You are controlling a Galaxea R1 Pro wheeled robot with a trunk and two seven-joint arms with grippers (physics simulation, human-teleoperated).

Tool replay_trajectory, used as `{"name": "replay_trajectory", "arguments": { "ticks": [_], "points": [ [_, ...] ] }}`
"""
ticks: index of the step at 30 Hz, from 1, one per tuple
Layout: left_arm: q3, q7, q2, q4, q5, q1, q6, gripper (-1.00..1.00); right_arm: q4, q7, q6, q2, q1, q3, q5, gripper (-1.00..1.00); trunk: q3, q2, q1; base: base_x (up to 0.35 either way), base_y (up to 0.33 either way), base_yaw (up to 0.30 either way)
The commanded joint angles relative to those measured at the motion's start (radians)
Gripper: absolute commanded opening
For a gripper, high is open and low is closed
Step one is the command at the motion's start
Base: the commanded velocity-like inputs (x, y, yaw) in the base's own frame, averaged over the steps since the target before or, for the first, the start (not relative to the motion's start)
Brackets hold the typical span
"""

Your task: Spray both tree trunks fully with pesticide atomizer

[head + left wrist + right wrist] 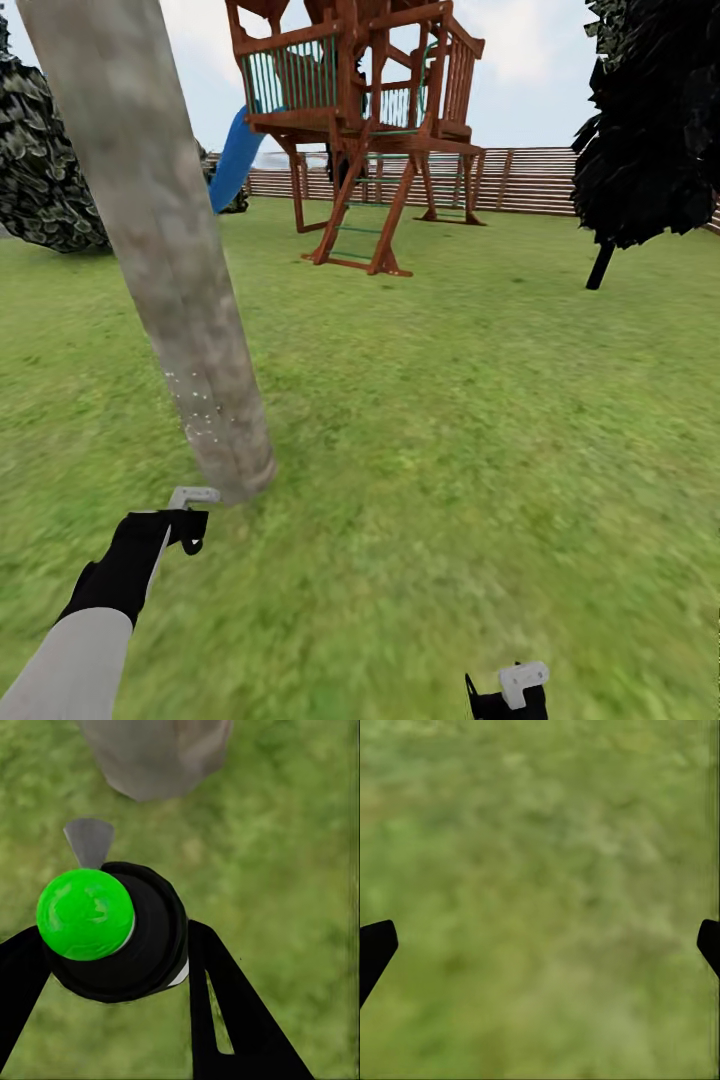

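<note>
Wide open lawn [480, 420] all around here, plenty of room to the right and ahead, with the wooden play tower [365, 120] and its blue slide [237, 158] well back near the slatted fence [540, 180], and a dark tree [650, 120] off at the far right. The one close obstacle is the tree trunk [165, 250], a pale mottled column leaning across the head view's left side, its base meeting the grass just beyond the left end effector [190, 520]. That left end effector [112, 945] is clamped on the pesticide atomizer [120, 937]: from the wrist, the dark round bottle sits between the two black fingers [225, 1012], green ball on top, its grey nozzle [88, 840] pointing toward the trunk's foot [154, 757]. Small white specks dot the lower trunk. The right end effector [540, 945] hangs over bare grass, fingers spread wide apart, holding nothing.
</note>
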Motion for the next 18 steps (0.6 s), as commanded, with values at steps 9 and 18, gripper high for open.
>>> {"name": "replay_trajectory", "arguments": {
  "ticks": [9,18],
  "points": [
    [0.000,0.000,0.000,0.001,0.000,0.000,-0.001,-1.00,0.000,-0.001,0.000,0.001,0.000,0.000,-0.001,1.00,0.000,0.000,0.000,0.200,-0.232,0.000],
    [0.000,0.000,0.000,0.000,0.000,0.000,-0.001,-1.00,0.000,-0.001,0.000,0.001,0.000,0.000,-0.001,1.00,0.000,0.000,0.000,0.200,-0.231,0.216]
  ]
}}
